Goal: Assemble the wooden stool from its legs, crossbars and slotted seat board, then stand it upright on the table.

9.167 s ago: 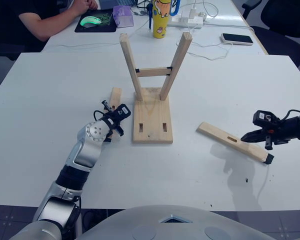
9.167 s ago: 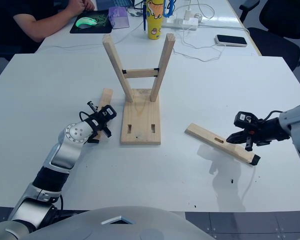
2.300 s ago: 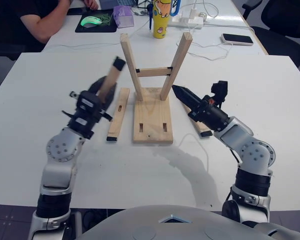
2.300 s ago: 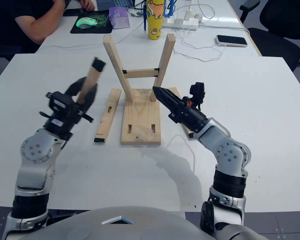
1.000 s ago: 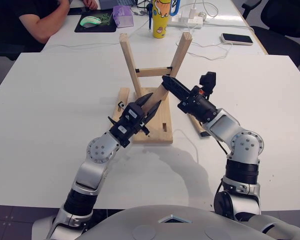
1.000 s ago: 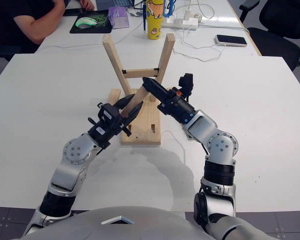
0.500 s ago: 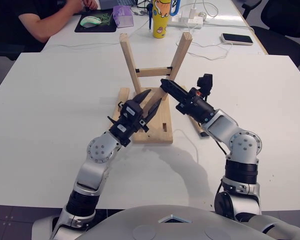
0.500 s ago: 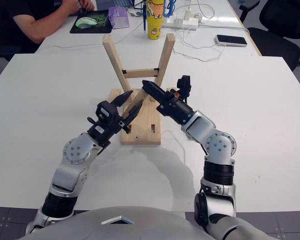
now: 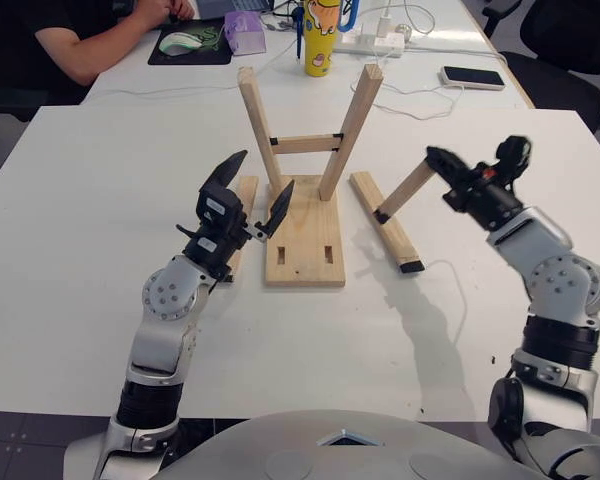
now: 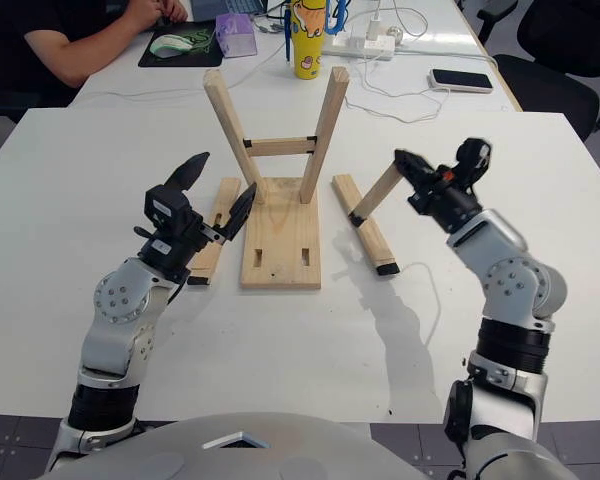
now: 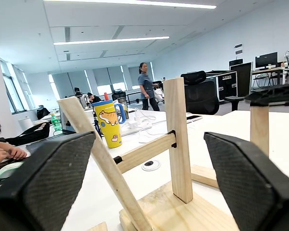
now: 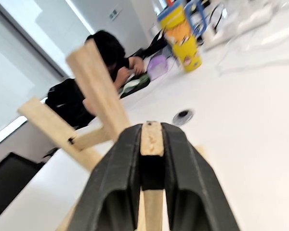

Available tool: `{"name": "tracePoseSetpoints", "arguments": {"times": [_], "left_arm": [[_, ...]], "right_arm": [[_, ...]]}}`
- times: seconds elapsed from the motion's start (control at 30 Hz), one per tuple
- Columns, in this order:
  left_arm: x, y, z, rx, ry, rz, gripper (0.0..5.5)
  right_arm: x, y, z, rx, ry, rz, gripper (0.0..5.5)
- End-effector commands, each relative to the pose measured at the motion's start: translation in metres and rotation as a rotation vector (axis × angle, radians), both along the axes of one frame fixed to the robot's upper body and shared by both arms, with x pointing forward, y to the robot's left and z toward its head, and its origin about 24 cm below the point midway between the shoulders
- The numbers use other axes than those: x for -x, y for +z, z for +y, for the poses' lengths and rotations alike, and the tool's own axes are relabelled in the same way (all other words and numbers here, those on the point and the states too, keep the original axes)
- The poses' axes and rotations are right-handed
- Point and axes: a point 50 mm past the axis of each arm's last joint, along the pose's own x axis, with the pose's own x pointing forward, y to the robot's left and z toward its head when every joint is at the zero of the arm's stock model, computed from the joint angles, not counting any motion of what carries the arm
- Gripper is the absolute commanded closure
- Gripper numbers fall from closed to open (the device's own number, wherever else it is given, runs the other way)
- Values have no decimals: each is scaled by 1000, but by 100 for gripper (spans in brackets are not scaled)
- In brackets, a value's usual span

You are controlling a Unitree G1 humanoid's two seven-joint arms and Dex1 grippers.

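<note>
Right hand (image 9: 442, 166) pinches the upper end of a bar (image 9: 405, 190), raised to the right of the seat board (image 9: 305, 250). Left hand (image 9: 268, 168) is spread and empty, left of the seat board. Judgement: the bar is light, stiff and smooth. An end hold may let it pivot, so grip nearer mid-length, across the flat faces.

On the white worktop (image 10: 100, 150) the slotted seat board (image 10: 280, 240) lies flat, with two legs (image 10: 229, 130) rising tilted from its far end, joined by a crossbar (image 10: 280, 146). The left hand (image 10: 218, 195), fingers spread wide, hovers left of the board over a loose leg (image 10: 211, 233) lying there. The right hand (image 10: 408, 168) is clamped on a short wooden bar (image 10: 378, 192) that slopes down toward another loose leg (image 10: 363, 238) lying right of the board. A yellow cup (image 10: 306, 40) stands on the desk beyond.
</note>
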Motion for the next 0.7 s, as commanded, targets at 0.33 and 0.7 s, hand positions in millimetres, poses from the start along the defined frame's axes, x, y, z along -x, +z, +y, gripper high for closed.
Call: {"name": "tracePoseSetpoints", "arguments": {"times": [0.33,0.7], "left_arm": [[-2,-7,-3,-21,-2,35,135],[-2,-11,-2,-31,2,44,135]], "right_arm": [[-24,-31,9,12,-139,-5,507],[-17,-37,4,37,-165,13,507]]}}
